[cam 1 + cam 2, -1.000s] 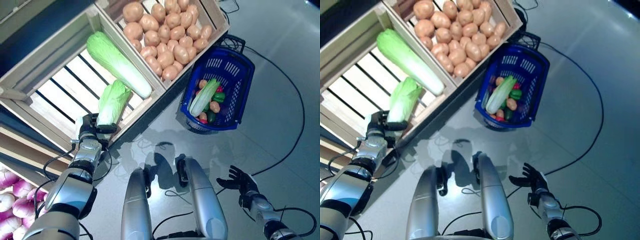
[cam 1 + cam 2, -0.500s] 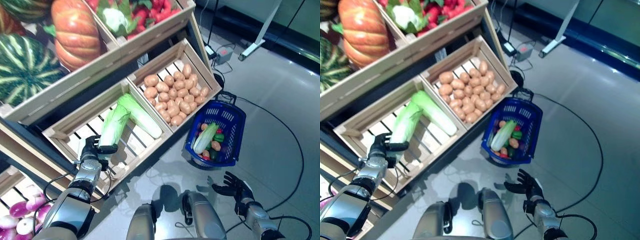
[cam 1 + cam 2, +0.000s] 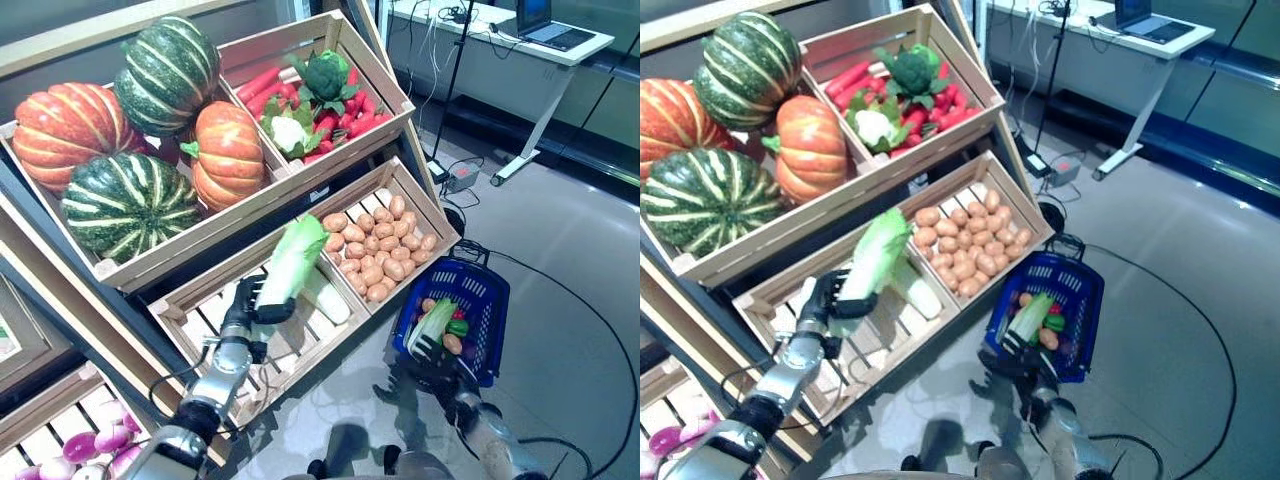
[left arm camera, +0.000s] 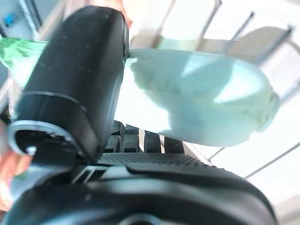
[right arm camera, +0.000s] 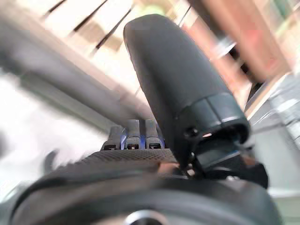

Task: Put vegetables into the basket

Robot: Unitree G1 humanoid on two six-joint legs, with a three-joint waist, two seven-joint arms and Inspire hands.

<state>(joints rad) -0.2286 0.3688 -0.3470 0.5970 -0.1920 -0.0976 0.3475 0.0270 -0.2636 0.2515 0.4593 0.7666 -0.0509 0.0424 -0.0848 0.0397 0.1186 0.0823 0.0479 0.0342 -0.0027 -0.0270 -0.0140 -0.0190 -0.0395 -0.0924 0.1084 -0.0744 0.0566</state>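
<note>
From the head view, your left hand [image 3: 243, 318] has its fingers wrapped round the base of the long pale-green napa cabbage [image 3: 290, 266], leaves rising above them; swing it clear of the slatted wooden crate [image 3: 215, 335] toward the blue plastic basket [image 3: 482, 308]. The left wrist view shows the thumb [image 4: 75, 75] clamped across the stalk, so keep that grip firm. Your right hand [image 3: 1025, 368] moves with fingers spread beside the basket.

floor [image 3: 590, 330]: grey, glossy | white desk [image 3: 500, 45]: far side | laptop [image 3: 545, 22] on it

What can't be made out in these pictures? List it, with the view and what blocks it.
- Left robot hand: in the left wrist view, its fingertips are hidden behind the cabbage it holds.
- Second cabbage in the crate: leafy end covered by the held one.
- Right wrist view: background blurred.
</note>
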